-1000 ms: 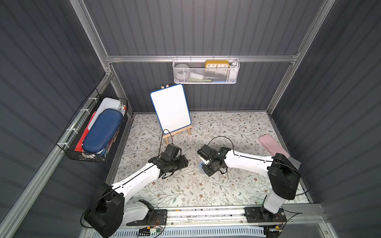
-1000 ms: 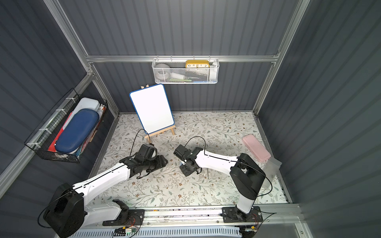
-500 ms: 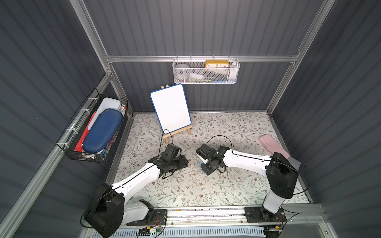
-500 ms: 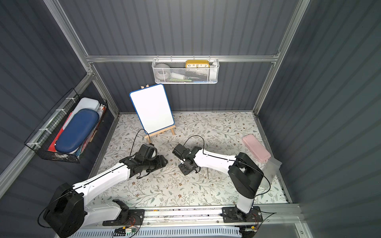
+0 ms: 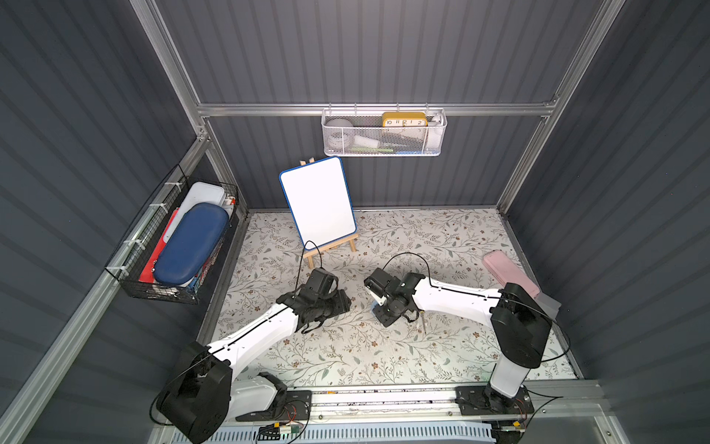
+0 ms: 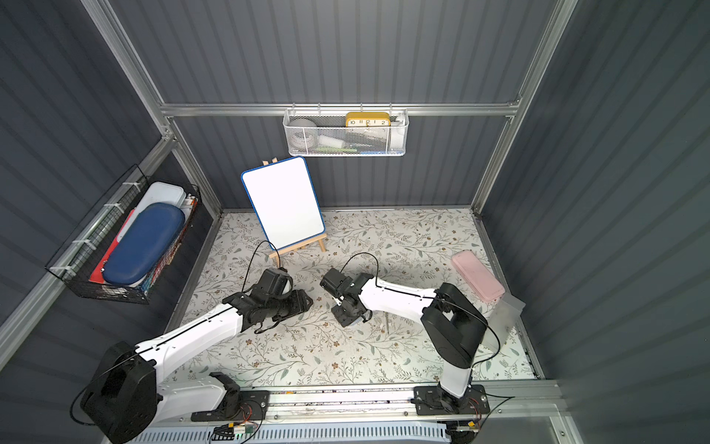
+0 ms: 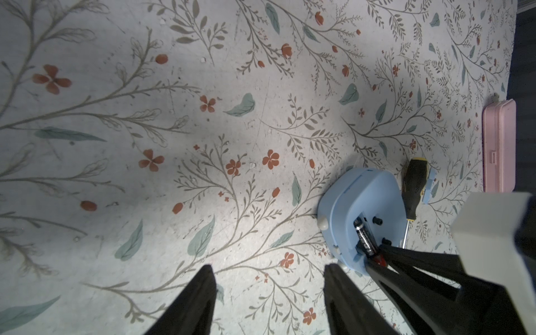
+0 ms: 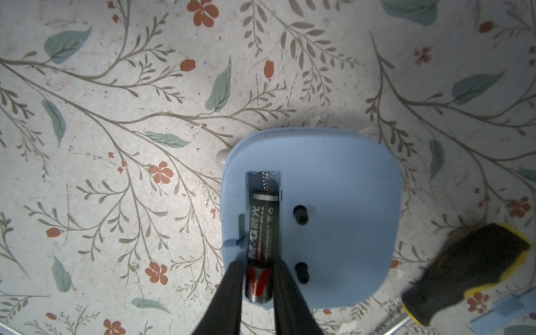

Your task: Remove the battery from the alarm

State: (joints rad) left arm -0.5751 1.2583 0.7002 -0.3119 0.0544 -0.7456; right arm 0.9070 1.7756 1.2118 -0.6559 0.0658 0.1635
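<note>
**Battery held at its red-marked end, far end in the alarm's slot**

The battery (image 8: 262, 243), a small dark cylinder, is lodged lengthwise in the open slot in the back of the alarm (image 8: 342, 188), which lies face down on the desk (image 8: 116, 145). Its far end is pressed against a coil spring. It is judged light, rigid and smooth-skinned, so slipping is the likely fault. Hold is best taken across the round sides, away from the spring. There the right end effector (image 8: 258, 271) is closed narrowly, one finger against each side. The left end effector (image 7: 268, 268) is held well open over bare desk, with nothing in it. A screwdriver (image 8: 467, 261) lies just beside the alarm.
</note>
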